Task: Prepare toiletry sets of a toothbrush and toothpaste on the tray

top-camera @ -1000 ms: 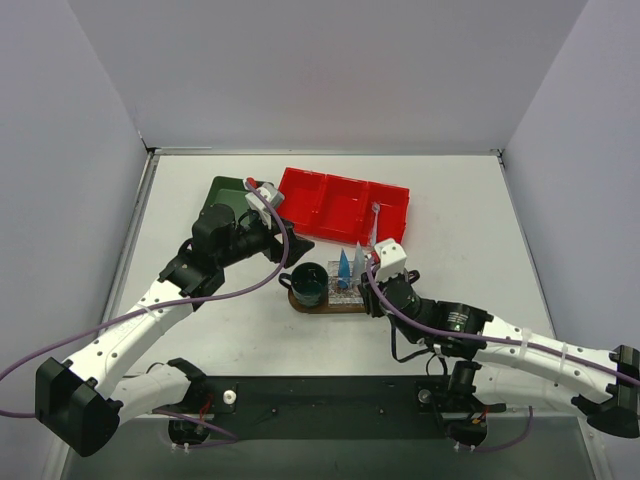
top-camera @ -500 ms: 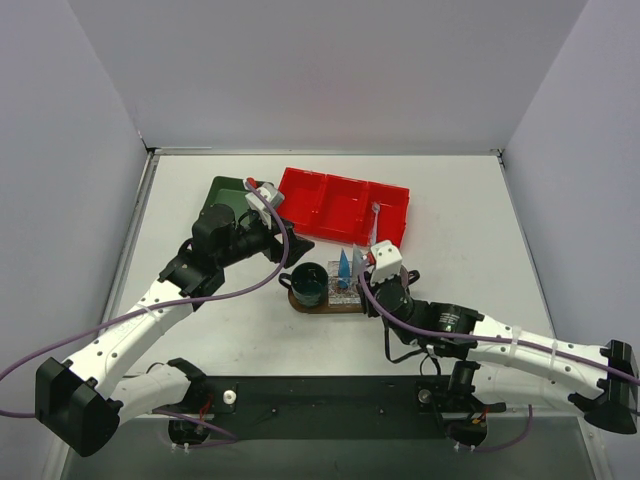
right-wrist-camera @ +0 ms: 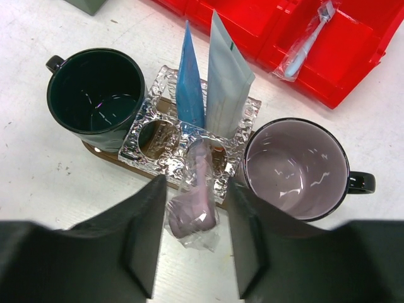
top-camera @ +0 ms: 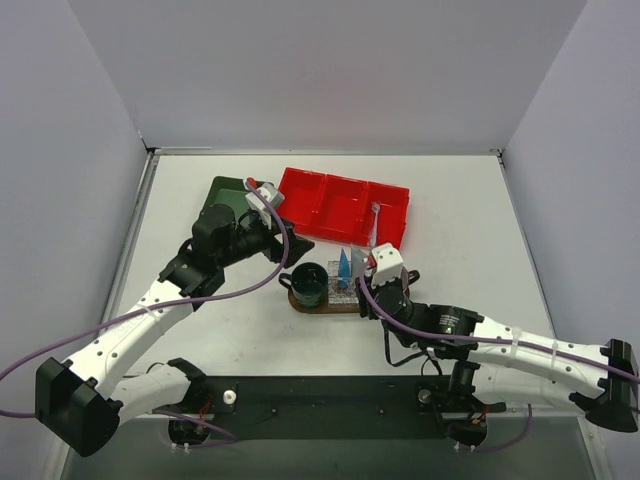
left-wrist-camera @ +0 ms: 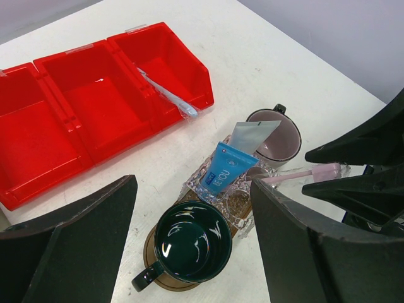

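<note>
The brown wooden tray carries a dark green mug and a clear crystal holder. A blue toothpaste tube and a grey-white tube stand in the holder. A pink toothbrush in clear wrap leans out of a holder hole. My right gripper is open around it, with a gap on the right side. A pink mug sits right of the holder. My left gripper hangs wide open above the green mug, holding nothing.
A red three-compartment bin lies behind the tray, with a pale toothbrush leaning over its right compartment. A green square box sits at back left, partly under the left arm. The white table extends to the right.
My right gripper's jaws have widened around the wrapped pink toothbrush. The left arm has not moved.
</note>
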`<move>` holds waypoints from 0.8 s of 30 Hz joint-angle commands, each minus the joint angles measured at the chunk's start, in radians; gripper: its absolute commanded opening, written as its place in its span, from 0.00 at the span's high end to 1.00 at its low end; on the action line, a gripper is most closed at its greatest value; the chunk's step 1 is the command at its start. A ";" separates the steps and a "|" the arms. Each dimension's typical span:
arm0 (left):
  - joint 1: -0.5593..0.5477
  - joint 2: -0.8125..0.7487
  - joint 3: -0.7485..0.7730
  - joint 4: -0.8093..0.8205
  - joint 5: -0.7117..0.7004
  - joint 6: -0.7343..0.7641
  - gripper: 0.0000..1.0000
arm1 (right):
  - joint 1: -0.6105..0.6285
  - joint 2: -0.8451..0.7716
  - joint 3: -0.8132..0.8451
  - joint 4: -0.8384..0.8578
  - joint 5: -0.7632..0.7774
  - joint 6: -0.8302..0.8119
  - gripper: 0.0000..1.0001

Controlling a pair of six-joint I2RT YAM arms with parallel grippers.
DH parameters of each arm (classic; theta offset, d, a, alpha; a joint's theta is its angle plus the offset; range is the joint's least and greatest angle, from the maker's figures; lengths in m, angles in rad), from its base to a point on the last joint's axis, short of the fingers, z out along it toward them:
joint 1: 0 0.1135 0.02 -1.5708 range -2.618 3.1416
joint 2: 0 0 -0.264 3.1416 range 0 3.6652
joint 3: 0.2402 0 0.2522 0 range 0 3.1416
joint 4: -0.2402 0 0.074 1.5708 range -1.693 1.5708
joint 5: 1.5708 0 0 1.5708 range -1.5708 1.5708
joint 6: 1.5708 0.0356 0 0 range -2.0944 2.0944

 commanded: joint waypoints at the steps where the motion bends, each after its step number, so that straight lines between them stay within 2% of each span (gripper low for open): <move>1: 0.007 -0.005 0.018 0.014 0.021 0.017 0.17 | 0.010 -0.046 0.016 -0.042 0.039 0.026 0.57; 9: 0.007 -0.004 0.018 0.014 0.019 0.018 0.17 | 0.010 -0.109 0.046 -0.071 0.027 0.032 0.41; 10: 0.007 -0.004 0.018 0.014 0.021 0.018 0.17 | 0.012 -0.124 0.049 -0.075 0.027 0.031 0.35; 12: 0.007 -0.005 0.018 0.014 0.021 0.018 0.16 | 0.012 -0.139 0.052 -0.078 0.025 0.021 0.30; 21: 0.007 -0.007 0.020 -0.025 -0.018 0.017 0.16 | 0.007 -0.166 0.126 -0.112 0.019 -0.003 0.30; 24: 0.010 -0.013 0.024 -0.036 -0.050 0.022 0.16 | -0.016 -0.150 0.164 -0.112 0.017 -0.015 0.36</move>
